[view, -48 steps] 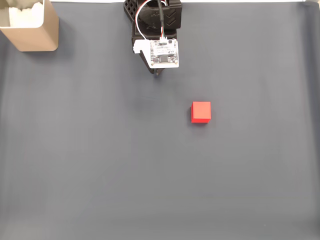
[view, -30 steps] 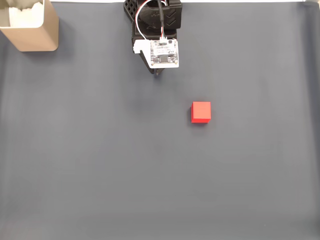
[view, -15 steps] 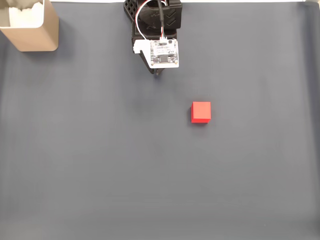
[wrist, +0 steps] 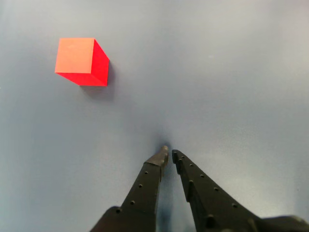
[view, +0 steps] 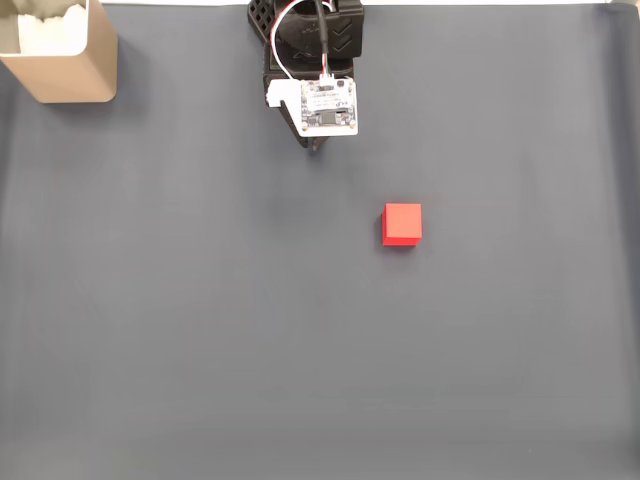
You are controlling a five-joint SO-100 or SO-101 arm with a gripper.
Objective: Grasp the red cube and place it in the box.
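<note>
Pincer [wrist: 169, 153]: tips nearly together, empty. Red cube [wrist: 81, 61]: well apart, offset left in the wrist view. Risk: descending without widening would knock it aside.

Cube [view: 402, 224]: bright red, plain faces, its top paler orange-red in the wrist view. Box [view: 62, 55]: tan walls, white inside. Mat [view: 300, 350]: plain dark grey-blue; gripper [wrist: 169, 155]: black, fingers dotted with small holes; circuit board [view: 328, 105]: white.

gripper low over bare grey mat, cube off to upper left.
gripper [wrist: 169, 153] enters from bottom edge, black fingertips nearly touching, nothing between them. red cube [wrist: 81, 61] rests flat on the grey mat [wrist: 231, 72], well apart from the tips.
</note>
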